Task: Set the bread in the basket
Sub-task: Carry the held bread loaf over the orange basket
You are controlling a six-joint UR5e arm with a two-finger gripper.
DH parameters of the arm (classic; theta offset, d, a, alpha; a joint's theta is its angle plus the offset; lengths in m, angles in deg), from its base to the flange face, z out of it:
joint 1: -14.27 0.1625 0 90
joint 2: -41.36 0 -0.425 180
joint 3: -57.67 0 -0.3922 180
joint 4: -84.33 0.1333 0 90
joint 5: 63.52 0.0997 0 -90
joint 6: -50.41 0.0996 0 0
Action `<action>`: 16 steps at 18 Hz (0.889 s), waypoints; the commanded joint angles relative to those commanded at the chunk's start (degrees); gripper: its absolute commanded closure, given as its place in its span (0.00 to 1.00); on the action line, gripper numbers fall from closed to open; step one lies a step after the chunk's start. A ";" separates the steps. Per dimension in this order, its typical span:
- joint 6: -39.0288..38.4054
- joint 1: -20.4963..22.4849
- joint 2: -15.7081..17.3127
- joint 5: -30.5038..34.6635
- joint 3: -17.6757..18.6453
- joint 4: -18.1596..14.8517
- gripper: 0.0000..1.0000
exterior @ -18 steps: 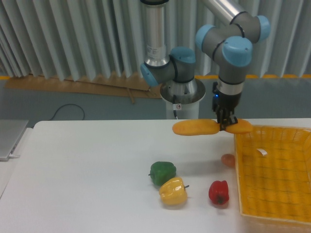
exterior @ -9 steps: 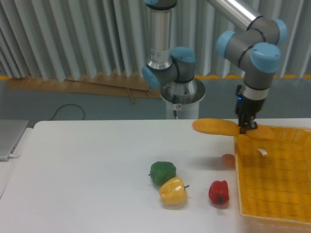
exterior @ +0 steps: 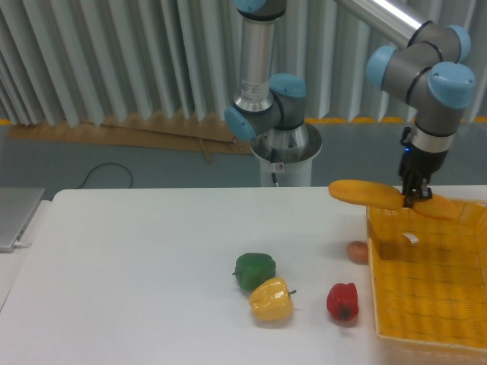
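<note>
Gripper (exterior: 415,199) fingers clamped on bread (exterior: 367,192), held in air over far left rim of basket (exterior: 464,333). Basket at table's (exterior: 137,258) right edge. Small tan ball (exterior: 358,252) just beside basket's left wall.

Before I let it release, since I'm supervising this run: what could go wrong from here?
The bread is held in the tool near its middle, and one end sticks out past the basket's left rim. Released now, it might catch the rim and tip onto the table. The grip could also let the loaf swing or slip. If it falls outside, it may land near the small tan ball by the rim.
</note>
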 joint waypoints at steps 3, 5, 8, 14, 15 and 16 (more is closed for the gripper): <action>0.44 0.00 -1.23 1.49 -1.67 -0.26 0.98; 0.53 0.00 -2.55 1.23 -2.47 0.00 0.98; 0.53 0.00 -4.57 1.23 -3.52 1.66 0.97; 0.00 -1.14 -7.03 1.23 -3.44 3.08 0.97; 0.00 -1.49 -7.12 1.23 -3.43 3.08 0.97; 0.00 -1.67 -7.04 1.23 -3.43 3.08 0.96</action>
